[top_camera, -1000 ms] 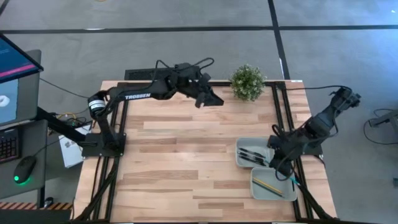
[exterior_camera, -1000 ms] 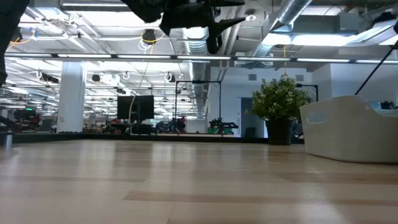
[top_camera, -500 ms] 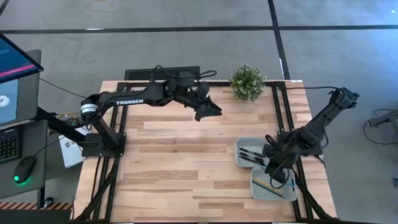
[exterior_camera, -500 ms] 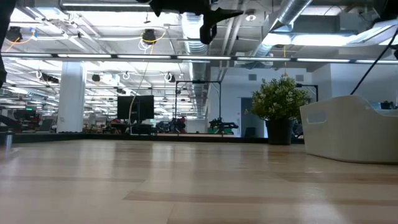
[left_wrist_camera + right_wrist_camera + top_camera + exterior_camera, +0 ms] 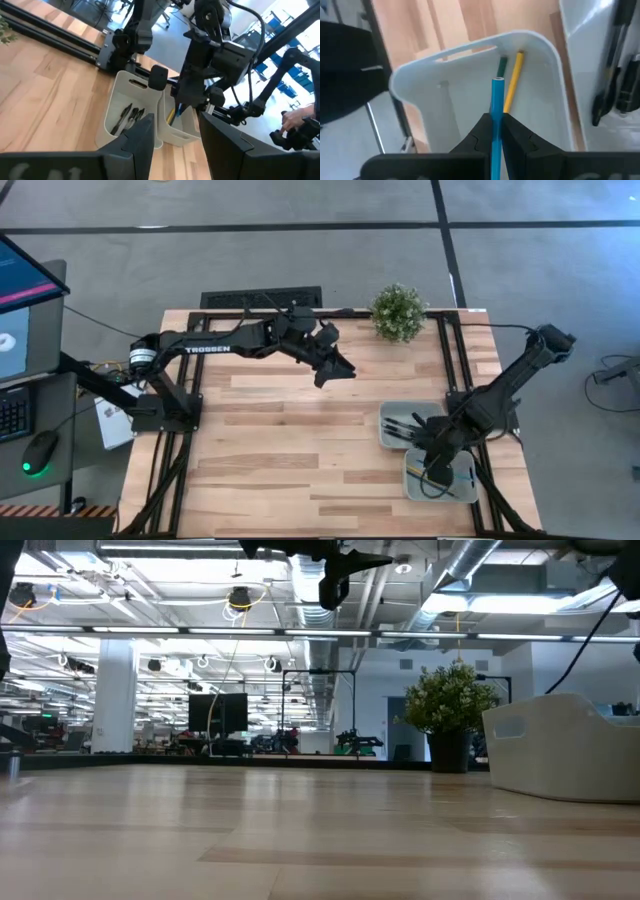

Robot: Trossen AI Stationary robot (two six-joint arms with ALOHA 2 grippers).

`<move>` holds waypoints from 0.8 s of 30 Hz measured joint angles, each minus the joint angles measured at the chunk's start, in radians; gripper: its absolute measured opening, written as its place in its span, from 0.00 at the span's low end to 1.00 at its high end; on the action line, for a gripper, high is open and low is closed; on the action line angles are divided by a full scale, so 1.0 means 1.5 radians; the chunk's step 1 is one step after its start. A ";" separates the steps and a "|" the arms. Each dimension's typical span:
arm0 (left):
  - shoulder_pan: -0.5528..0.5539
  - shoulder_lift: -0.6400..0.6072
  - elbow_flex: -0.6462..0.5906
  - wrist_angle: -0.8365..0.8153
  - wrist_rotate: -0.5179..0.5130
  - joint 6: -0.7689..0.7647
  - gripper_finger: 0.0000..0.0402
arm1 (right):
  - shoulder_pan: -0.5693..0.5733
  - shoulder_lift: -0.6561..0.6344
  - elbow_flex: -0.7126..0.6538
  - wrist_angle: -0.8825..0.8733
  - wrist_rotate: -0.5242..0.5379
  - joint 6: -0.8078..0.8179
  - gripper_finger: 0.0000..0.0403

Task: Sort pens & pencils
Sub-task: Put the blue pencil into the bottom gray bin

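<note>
My right gripper (image 5: 437,468) hangs over the near white bin (image 5: 410,490) at the table's right, shut on a blue pencil (image 5: 497,97). A yellow pencil (image 5: 512,82) and a green-tipped stick (image 5: 501,65) lie in that bin. Beside it, on the far side, a second white bin (image 5: 385,435) holds the black pens (image 5: 402,430). My left gripper (image 5: 335,365) hovers high over the table's far middle, open and holding nothing; its wrist view looks toward both bins. My right gripper pinches the blue pencil's shaft (image 5: 497,112) between its two fingers. The pencil runs along the fingers and sticks out past their tips, slanting down into the near bin. Its free end (image 5: 498,81) is clear of the yellow pencil.
A potted plant (image 5: 399,312) stands at the table's far edge, right of the left gripper. Black frame rails (image 5: 452,355) run along the table's sides. Bare wood spreads across the table's middle and left (image 5: 270,450).
My right gripper has sunk and moved toward the table's near edge, from above the pens' bin to over the near bin, carrying the blue pencil and staying shut on it. My left gripper has drifted toward the near edge, staying high.
</note>
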 joint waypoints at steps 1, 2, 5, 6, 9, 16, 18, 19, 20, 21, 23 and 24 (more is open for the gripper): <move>-0.002 0.000 0.000 -0.002 0.000 0.000 0.36 | 0.000 0.015 0.000 0.004 -0.005 0.000 0.11; -0.002 0.000 0.000 -0.005 0.000 0.000 0.36 | 0.000 0.029 0.000 0.009 -0.011 0.000 0.11; -0.003 0.000 0.000 -0.008 0.000 0.000 0.36 | 0.000 0.074 0.000 0.019 -0.014 0.000 0.11; -0.003 0.000 0.000 -0.008 0.000 0.000 0.36 | 0.000 0.087 0.000 0.027 -0.014 0.000 0.11; -0.003 0.000 0.000 -0.009 0.000 -0.005 0.36 | 0.000 0.121 0.000 0.055 -0.016 0.000 0.12; -0.003 0.000 0.000 -0.009 0.000 -0.007 0.36 | -0.006 0.155 0.000 0.081 -0.012 0.017 0.15; -0.003 0.000 0.000 -0.009 0.000 -0.012 0.36 | -0.006 0.153 0.000 0.081 -0.011 0.013 0.16; -0.003 0.000 0.000 -0.009 0.000 -0.014 0.36 | -0.006 0.151 0.000 0.080 -0.009 0.013 0.16; -0.003 0.000 0.000 -0.009 0.000 -0.017 0.36 | -0.006 0.150 0.000 0.080 -0.004 0.014 0.16; -0.003 0.000 0.000 -0.009 0.000 -0.019 0.36 | -0.006 0.149 0.001 0.080 0.001 0.017 0.16; -0.003 0.001 0.000 -0.009 0.000 -0.022 0.36 | -0.007 0.149 0.001 0.080 0.004 0.018 0.16; -0.003 0.001 0.000 -0.009 0.000 -0.022 0.36 | -0.007 0.149 0.001 0.080 0.005 0.017 0.16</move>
